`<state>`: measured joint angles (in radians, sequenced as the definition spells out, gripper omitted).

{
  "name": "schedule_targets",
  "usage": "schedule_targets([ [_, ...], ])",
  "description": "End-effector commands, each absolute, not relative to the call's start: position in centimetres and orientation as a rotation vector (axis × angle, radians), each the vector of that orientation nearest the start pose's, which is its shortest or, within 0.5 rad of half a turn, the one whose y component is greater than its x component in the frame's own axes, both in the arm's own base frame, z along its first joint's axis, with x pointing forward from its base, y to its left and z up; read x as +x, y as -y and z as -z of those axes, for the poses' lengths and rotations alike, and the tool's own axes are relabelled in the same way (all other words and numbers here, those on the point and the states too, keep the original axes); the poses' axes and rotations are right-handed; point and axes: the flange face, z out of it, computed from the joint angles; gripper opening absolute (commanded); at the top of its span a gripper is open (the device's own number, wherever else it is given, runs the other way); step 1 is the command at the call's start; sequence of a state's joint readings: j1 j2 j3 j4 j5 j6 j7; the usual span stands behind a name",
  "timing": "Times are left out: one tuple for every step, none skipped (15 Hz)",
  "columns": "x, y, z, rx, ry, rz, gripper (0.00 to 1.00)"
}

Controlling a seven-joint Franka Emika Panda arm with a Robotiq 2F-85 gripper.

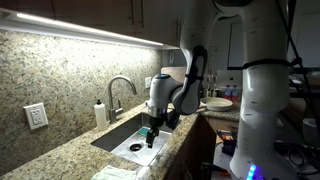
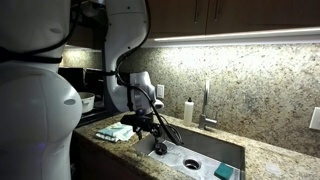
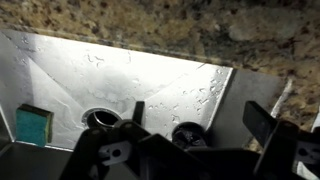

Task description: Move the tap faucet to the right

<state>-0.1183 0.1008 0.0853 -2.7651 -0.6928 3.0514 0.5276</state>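
Observation:
The tap faucet (image 1: 114,112) is a slim silver gooseneck standing at the back rim of the sink, its spout arching over the basin; it also shows in an exterior view (image 2: 207,104). My gripper (image 1: 152,135) hangs over the front part of the sink (image 1: 118,137), well short of the faucet and not touching it. In an exterior view the gripper (image 2: 159,126) sits at the basin's near corner. In the wrist view the gripper (image 3: 200,118) is open and empty, fingers wide apart above the wet basin (image 3: 150,70). The faucet does not show in the wrist view.
A white soap bottle (image 1: 100,113) stands beside the faucet, also seen in an exterior view (image 2: 188,110). A teal sponge (image 3: 33,123) and the drain (image 3: 100,118) lie in the basin. A folded cloth (image 2: 115,132) lies on the granite counter. A wall outlet (image 1: 36,116) is on the backsplash.

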Motion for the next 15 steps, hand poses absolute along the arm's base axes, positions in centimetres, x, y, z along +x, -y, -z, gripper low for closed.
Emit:
schedule_targets([
  [38.2, -4.5, -23.0, -3.212, 0.219, 0.301, 1.00],
  [38.6, -4.7, -23.9, -3.208, 0.212, 0.296, 1.00],
  [39.0, -4.8, -25.1, -3.201, 0.192, 0.298, 1.00],
  [39.4, -4.7, -26.7, -3.194, 0.166, 0.303, 1.00],
  [39.0, -3.2, -27.7, -3.180, 0.149, 0.301, 1.00],
  [39.0, -2.3, -29.1, -3.161, 0.130, 0.294, 1.00],
  [38.9, -1.4, -30.9, -3.150, 0.107, 0.285, 1.00],
  [38.7, 0.0, -32.6, -3.145, 0.092, 0.271, 1.00],
  [38.3, 1.3, -34.2, -3.151, 0.074, 0.266, 1.00],
  [38.0, 2.8, -35.8, -3.157, 0.057, 0.259, 1.00],
  [37.7, 3.9, -37.2, -3.160, 0.038, 0.250, 1.00],
  [37.6, 4.9, -38.3, -3.164, 0.021, 0.250, 1.00],
  [38.6, 3.7, -36.4, -3.162, 0.001, 0.246, 1.00],
  [38.4, 4.3, -37.5, -3.156, -0.017, 0.267, 1.00],
  [38.3, 4.3, -37.8, -3.155, -0.019, 0.277, 1.00],
])
